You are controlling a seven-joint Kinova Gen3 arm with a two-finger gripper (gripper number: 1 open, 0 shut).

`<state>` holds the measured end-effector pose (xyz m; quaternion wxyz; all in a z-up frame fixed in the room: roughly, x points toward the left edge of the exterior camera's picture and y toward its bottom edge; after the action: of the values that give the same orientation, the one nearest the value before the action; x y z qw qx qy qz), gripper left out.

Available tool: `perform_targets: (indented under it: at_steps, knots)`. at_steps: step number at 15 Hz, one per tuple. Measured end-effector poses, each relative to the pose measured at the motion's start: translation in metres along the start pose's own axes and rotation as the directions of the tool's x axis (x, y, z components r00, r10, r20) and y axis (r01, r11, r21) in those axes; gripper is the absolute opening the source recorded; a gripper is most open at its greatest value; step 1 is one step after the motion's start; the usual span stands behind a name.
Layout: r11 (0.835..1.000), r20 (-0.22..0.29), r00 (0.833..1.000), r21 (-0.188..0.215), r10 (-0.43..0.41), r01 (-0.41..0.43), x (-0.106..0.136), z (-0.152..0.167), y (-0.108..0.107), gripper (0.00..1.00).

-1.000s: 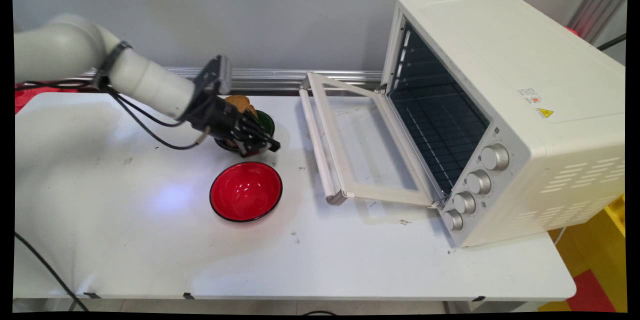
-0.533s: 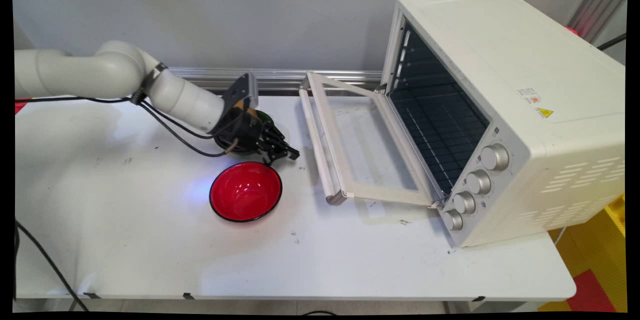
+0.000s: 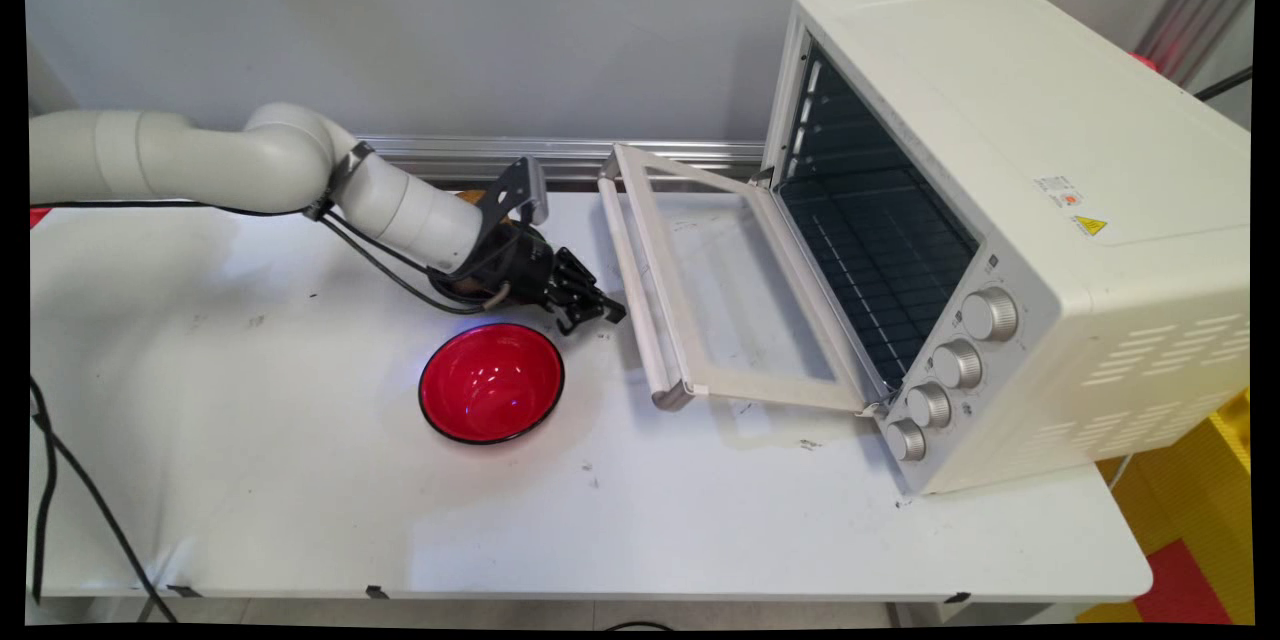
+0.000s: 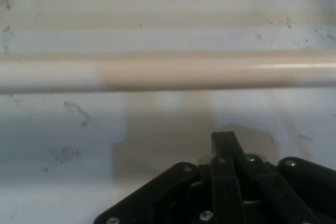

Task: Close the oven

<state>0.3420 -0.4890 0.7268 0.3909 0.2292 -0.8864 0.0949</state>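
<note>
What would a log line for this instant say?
end effector: shut, empty | nearest: oven door handle, not touching | red bowl: empty, beside it | oven door: open

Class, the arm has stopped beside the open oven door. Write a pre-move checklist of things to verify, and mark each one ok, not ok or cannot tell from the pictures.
1. Oven door fully lowered: ok, it lies open toward the table.
2. Door handle in front of the gripper: ok, the bar crosses the hand view.
3. Gripper clear of the handle: ok, a strip of table shows between them.
4. Gripper carrying nothing: ok, its fingers look closed together with nothing between them.
5. Red bowl clear of the gripper: ok, it sits apart, on the near side.
6. Oven rack free: ok, nothing visible inside.
</note>
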Motion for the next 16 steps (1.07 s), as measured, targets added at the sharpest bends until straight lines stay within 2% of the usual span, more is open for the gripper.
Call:
perform_targets:
  at_steps: [10, 16]
  knots:
    - [0.999, -0.083, 0.996, -0.037, -0.038, 0.035, 0.03, 0.011, -0.009, 0.0]
    - [0.998, -0.13, 0.991, -0.053, -0.039, 0.032, 0.064, 0.004, -0.015, 0.0]
